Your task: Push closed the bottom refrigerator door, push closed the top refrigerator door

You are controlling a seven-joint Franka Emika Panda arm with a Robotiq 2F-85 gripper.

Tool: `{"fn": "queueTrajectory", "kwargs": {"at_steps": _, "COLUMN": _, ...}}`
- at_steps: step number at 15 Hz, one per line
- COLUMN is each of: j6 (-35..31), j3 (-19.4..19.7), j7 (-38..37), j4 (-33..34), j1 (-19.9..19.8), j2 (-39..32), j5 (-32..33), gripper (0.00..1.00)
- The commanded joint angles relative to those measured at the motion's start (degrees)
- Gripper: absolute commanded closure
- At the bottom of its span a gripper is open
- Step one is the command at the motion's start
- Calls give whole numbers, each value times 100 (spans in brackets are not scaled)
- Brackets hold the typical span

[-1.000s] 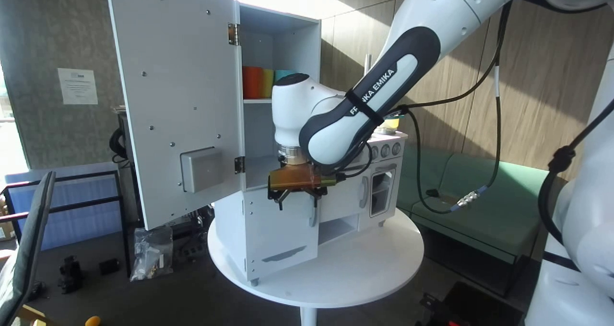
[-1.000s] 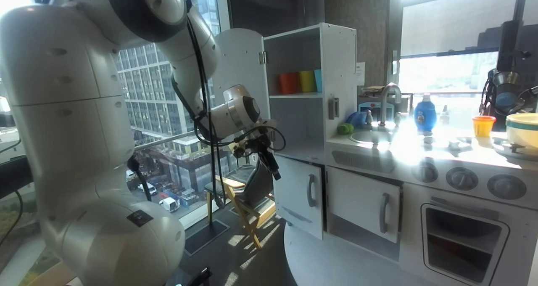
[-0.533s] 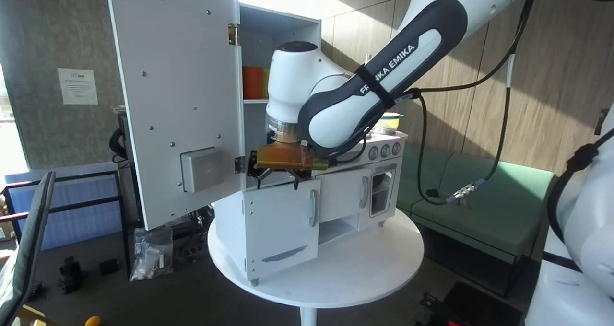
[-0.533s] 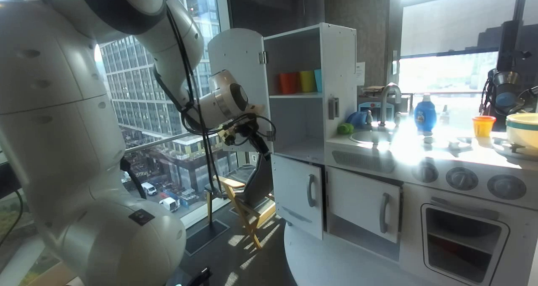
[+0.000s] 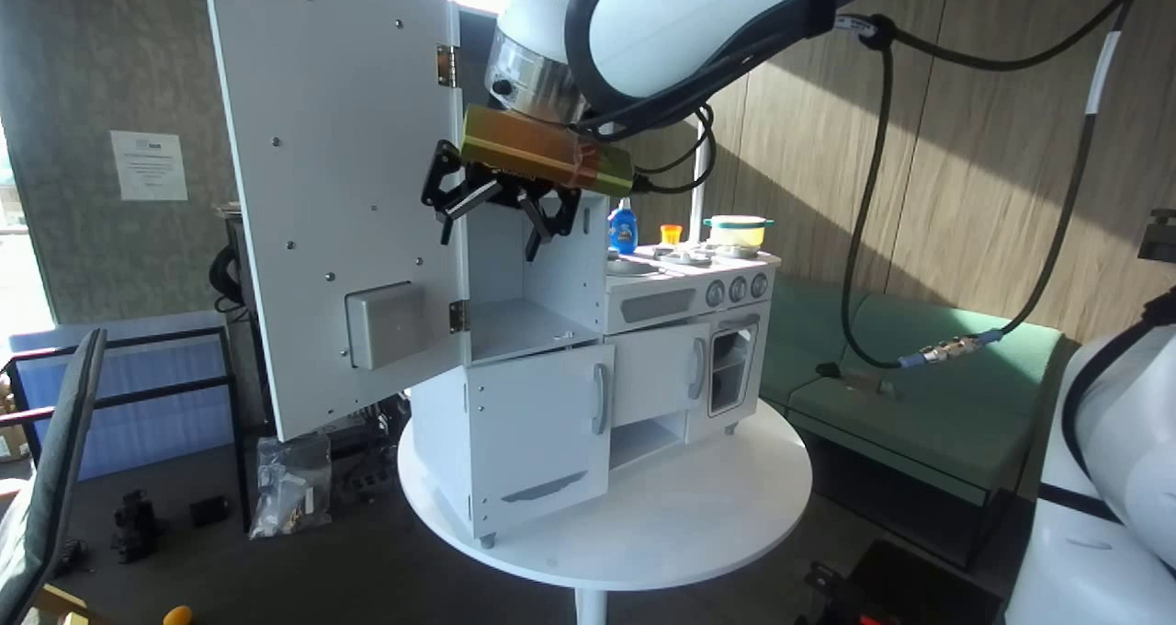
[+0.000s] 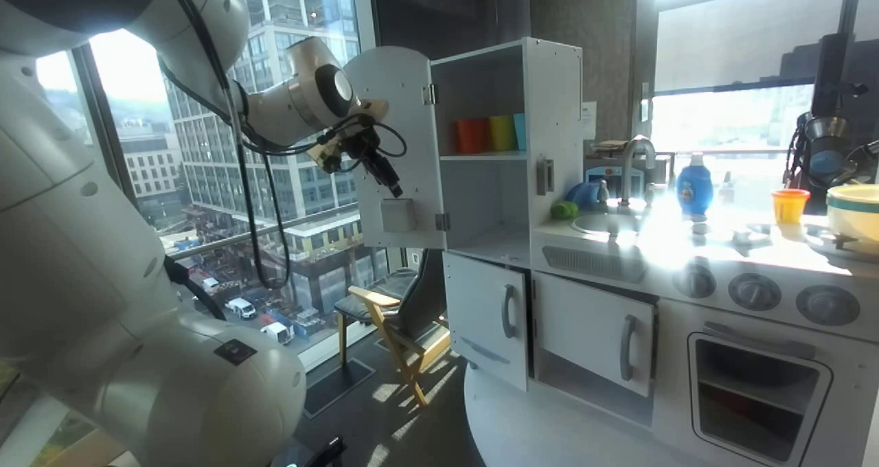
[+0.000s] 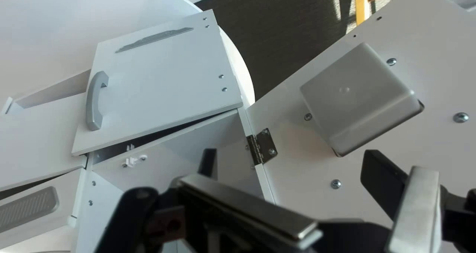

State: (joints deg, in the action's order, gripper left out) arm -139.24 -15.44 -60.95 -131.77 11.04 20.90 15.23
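The top refrigerator door (image 5: pixel 340 147) stands wide open, its inner face with a grey box showing; it is also in the other exterior view (image 6: pixel 398 130) and the wrist view (image 7: pixel 427 52). The bottom refrigerator door (image 5: pixel 537 432), plain white with a grey mark low down, stands slightly ajar; a dark gap runs along its top edge in the wrist view (image 7: pixel 160 82) and it also shows in an exterior view (image 6: pixel 484 309). My gripper (image 5: pixel 489 239) is open and empty, tilted, above the bottom door and in front of the upper compartment. It also shows in the wrist view (image 7: pixel 293 169).
The white toy fridge (image 6: pixel 555 130) holds red, yellow and blue cups (image 6: pixel 472 136) on its shelf. The cabinet door (image 6: pixel 594 329) beside the bottom door is ajar. The kitchen stands on a round white table (image 5: pixel 698 505). A chair (image 6: pixel 412 302) stands behind.
My gripper has risen from in front of the bottom door's top edge to the upper compartment's height, and has tilted. Both refrigerator doors look unmoved.
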Motion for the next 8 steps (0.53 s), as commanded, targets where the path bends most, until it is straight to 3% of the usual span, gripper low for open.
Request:
{"fn": "queueTrajectory", "kwargs": {"at_steps": 1, "j6": 81, "j3": -403, "j7": 255, "j4": -17, "j1": 105, "j2": 472, "j5": -305, "gripper": 0}}
{"fn": "queueTrajectory", "kwargs": {"at_steps": 4, "j6": 64, "j3": -981, "j7": -48, "j4": -85, "j1": 32, "j2": 597, "j5": -50, "gripper": 0}}
{"fn": "queueTrajectory", "kwargs": {"at_steps": 8, "j6": 168, "j3": -1769, "j7": -772, "j4": 440, "j1": -342, "j2": 164, "j5": 646, "gripper": 0}}
